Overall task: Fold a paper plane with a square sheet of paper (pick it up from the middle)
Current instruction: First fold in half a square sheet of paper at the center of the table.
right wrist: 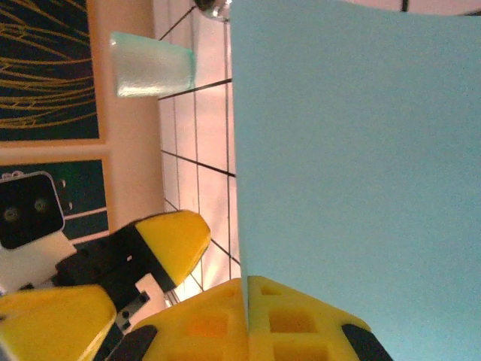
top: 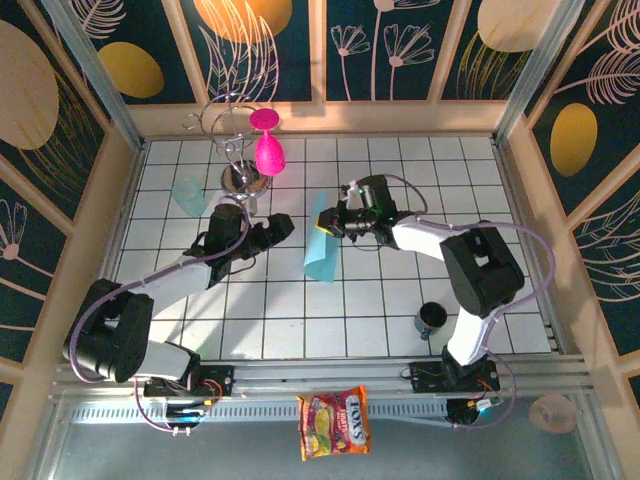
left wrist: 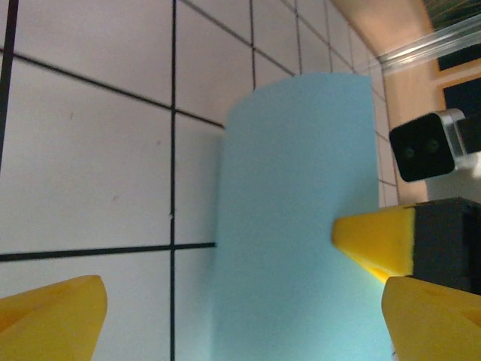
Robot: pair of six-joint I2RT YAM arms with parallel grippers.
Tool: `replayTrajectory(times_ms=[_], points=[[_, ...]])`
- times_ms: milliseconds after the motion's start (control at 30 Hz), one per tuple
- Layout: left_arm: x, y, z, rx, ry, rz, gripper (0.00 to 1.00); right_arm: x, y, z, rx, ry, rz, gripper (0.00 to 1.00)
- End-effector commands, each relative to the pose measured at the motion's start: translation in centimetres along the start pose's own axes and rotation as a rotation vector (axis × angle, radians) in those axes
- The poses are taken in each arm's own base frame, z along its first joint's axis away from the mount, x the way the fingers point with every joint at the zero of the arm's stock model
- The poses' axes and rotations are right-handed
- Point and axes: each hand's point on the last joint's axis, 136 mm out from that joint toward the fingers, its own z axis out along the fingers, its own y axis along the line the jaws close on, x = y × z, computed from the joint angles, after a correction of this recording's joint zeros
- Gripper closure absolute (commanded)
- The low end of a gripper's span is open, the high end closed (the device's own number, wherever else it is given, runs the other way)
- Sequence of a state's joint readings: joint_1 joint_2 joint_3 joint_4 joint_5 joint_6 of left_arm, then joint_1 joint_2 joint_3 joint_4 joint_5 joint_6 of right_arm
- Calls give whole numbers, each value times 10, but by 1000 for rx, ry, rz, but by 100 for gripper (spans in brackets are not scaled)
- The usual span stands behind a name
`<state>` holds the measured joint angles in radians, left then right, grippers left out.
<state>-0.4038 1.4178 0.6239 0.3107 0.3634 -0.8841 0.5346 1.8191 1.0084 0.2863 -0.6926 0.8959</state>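
Note:
The square sheet of paper (top: 320,240) is light blue and stands as a narrow, lengthwise-folded strip over the middle tiles, with no pointed paper plane shape. My right gripper (top: 338,222) is shut on its right edge. In the right wrist view the yellow pads (right wrist: 301,323) pinch the paper (right wrist: 353,173) edge-on. My left gripper (top: 284,228) stands open just left of the strip. In the left wrist view its yellow fingertips (left wrist: 52,320) straddle the paper (left wrist: 293,226) without touching it, and the right gripper's fingertip (left wrist: 376,241) rests on the sheet.
One pink goblet hangs on a metal stand (top: 240,178) at the back. A translucent teal cup (top: 190,196) lies at the back left, also in the right wrist view (right wrist: 150,64). A dark cup (top: 432,318) stands front right. A snack bag (top: 335,422) lies on the front rail.

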Motion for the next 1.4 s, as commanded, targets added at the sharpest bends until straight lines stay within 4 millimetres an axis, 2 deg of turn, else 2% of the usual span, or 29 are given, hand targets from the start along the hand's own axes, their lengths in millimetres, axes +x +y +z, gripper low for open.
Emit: replayTrajectory(times_ms=[0,267,600,800,833,933,1300,1367], points=[[8,3,6,22,36,-16,11,0,8,7,-88,-6,11,100],[25,21,19,-33,99,-27,22,17,-31,11,-34,4,71,100],[44,26,49,-204,191,108,28,17,-57,23,30,28,86,100],[46,29,60,-227,209,105,35,16,-64,23,37,35,91,100],[50,36,65,-246,227,101,37,16,-65,24,38,35,92,100],[51,39,70,-263,236,101,42,15,-67,22,39,33,94,100],[56,48,78,-297,250,81,55,13,-69,22,25,42,98,100],[57,53,79,-311,252,77,58,13,-69,21,30,41,97,97]])
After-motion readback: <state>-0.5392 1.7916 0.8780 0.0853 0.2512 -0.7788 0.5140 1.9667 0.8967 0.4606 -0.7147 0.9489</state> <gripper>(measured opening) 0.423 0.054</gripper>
